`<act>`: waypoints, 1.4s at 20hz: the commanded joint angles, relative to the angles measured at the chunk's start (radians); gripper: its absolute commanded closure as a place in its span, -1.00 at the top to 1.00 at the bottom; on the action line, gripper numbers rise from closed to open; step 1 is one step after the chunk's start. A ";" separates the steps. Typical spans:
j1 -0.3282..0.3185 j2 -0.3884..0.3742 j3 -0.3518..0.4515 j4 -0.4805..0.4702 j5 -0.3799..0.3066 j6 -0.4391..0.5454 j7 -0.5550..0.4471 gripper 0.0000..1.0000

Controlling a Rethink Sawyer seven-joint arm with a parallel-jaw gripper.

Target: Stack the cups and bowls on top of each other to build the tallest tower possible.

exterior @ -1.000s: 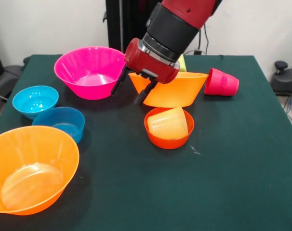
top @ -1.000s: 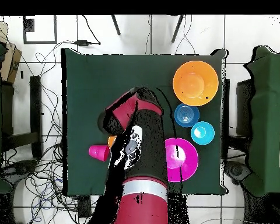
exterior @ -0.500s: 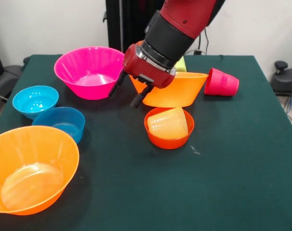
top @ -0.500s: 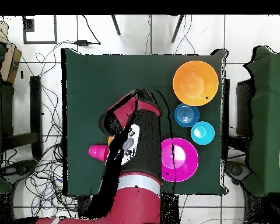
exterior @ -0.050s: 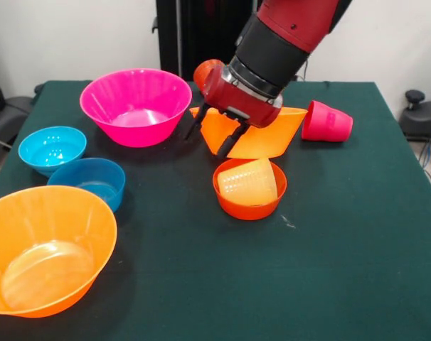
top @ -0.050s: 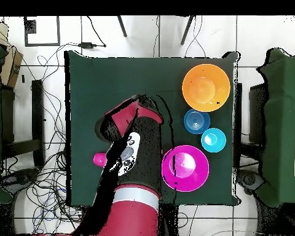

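Two large orange bowls I see: one (exterior @ -0.050s: 48,249) at my far-right corner of the surface (exterior @ -0.050s: 343,270), one tilted (exterior @ -0.050s: 262,135) behind my tool (exterior @ -0.050s: 214,138). The tool's fingers are spread apart in front of that tilted bowl, holding nothing. The magenta bowl (exterior @ -0.050s: 136,105) sits right of it; the ribbed yellow cup (exterior @ -0.050s: 247,181) lies in the small red-orange bowl (exterior @ -0.050s: 249,202) just below; the red-pink cup (exterior @ -0.050s: 326,122) lies toppled.
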 commanded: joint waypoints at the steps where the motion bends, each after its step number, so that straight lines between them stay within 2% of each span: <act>1: 0.050 0.036 0.035 -0.052 0.087 0.065 0.191 1.00; 12: 0.119 0.108 -0.032 -0.093 0.155 0.035 0.213 1.00; 20: 0.151 0.223 -0.086 -0.190 0.186 0.006 0.255 1.00; 28: 0.173 0.239 -0.116 -0.174 0.229 -0.008 0.256 1.00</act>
